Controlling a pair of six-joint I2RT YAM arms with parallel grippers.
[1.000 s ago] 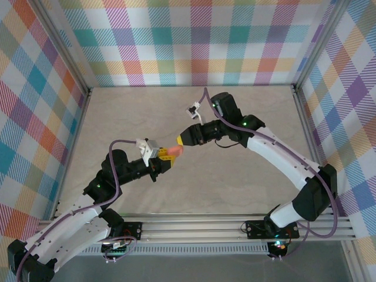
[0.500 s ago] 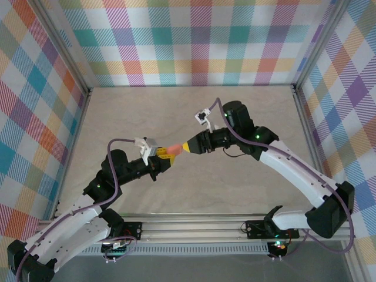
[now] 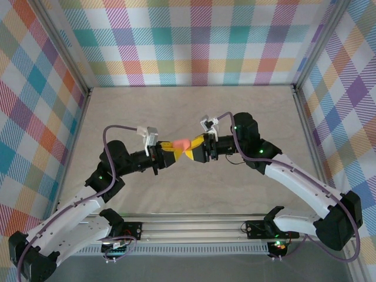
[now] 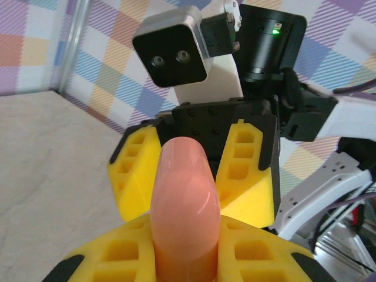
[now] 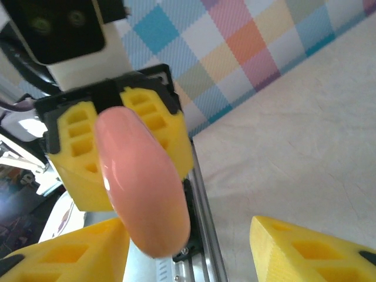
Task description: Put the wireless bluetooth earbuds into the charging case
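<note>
The pink case (image 3: 183,144) hangs in the air over the middle of the desk (image 3: 135,111), at the centre of the top view, where the two arms meet nose to nose. It is a smooth, glossy, salmon-pink pill with rounded ends and a soft streak of light along its side.

The left jaws are clamped on one end of it. In the left wrist view the case (image 4: 185,205) rises out of the bottom centre of the frame between that arm's yellow ribbed fingers (image 4: 117,258), with its rounded tip pointing up.

The right jaws stand apart. Their yellow fingers (image 4: 138,170) sit to either side of the case's tip, behind it. In the right wrist view the case (image 5: 144,182) slants across the left half of the frame. Its lower end is close to the lower-left finger, and the other finger (image 5: 311,252) is well off at lower right. Whether the right jaws touch the case, I cannot tell.
</note>
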